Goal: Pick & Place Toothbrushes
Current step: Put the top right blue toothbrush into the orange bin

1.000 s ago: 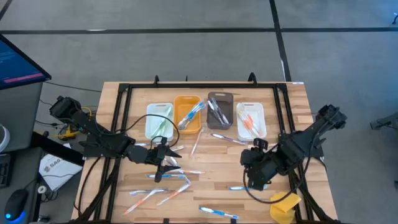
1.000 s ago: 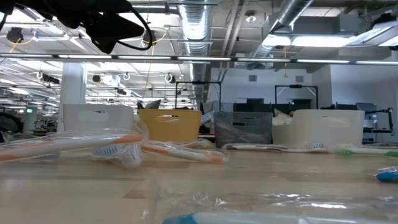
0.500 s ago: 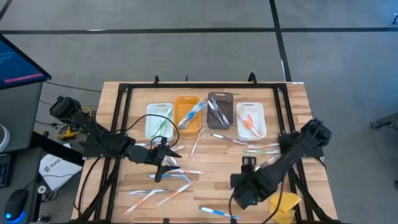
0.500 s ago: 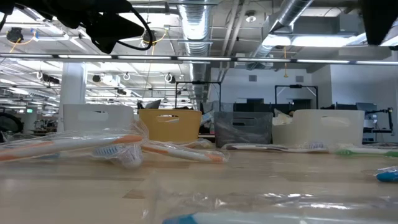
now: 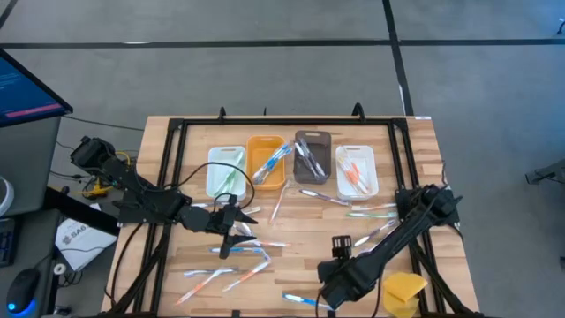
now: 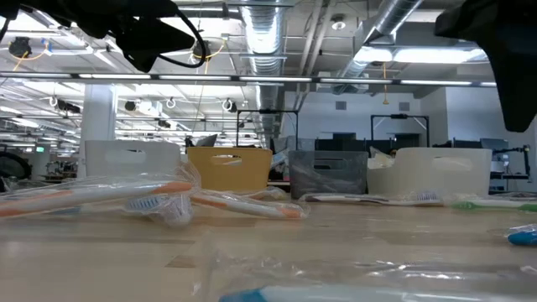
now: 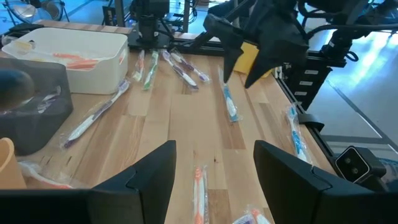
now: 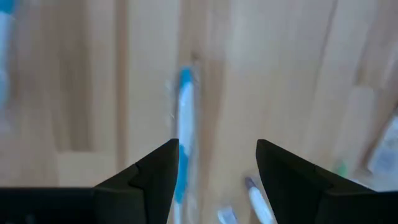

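Wrapped toothbrushes lie scattered flat on the wooden table (image 5: 300,231), and a few more lie in the four bins at the back. My right gripper (image 5: 328,281) points down, open, in the air over a blue-handled toothbrush (image 8: 184,118). The left wrist view shows that gripper (image 7: 241,70) hanging clear above the same toothbrush (image 7: 230,102). My left gripper (image 5: 235,227) waits open at left of centre, above an orange-handled toothbrush (image 7: 199,186).
At the back stand a pale green bin (image 5: 225,172), an orange bin (image 5: 265,162), a grey bin (image 5: 312,157) and a white bin (image 5: 356,170). A yellow spongy lump (image 5: 404,291) sits at the near right corner. A black frame (image 5: 172,177) rims the table.
My right gripper has come down and gone toward the table's near edge and a little leftward, rolling as it went, to stand over the blue toothbrush. Its arm has come into the low view at the top right. Its fingers stay open.
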Available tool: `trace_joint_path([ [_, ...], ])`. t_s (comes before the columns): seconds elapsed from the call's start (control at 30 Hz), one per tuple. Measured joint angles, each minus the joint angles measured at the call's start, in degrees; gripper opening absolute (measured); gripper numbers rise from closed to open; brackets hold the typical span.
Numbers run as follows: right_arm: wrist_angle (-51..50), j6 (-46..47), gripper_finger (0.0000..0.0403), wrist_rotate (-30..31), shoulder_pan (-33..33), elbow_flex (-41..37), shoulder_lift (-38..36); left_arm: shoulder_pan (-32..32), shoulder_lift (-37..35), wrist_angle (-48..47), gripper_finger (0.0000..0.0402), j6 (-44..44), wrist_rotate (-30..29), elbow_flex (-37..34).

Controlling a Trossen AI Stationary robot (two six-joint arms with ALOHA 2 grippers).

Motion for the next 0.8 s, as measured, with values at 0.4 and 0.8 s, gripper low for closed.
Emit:
trace_joint_path([
  [0.4,4.1,-2.2,0.0209,-1.3,-0.4,0.0,0.0,0.0,0.0,0.0,0.0209,0.0,0.0,0.0],
  [0.8,7.3,-2.5,0.0209,-3.4,-0.4,-6.1,0.0,0.0,0.0,0.0,0.0209,0.0,0.0,0.0],
])
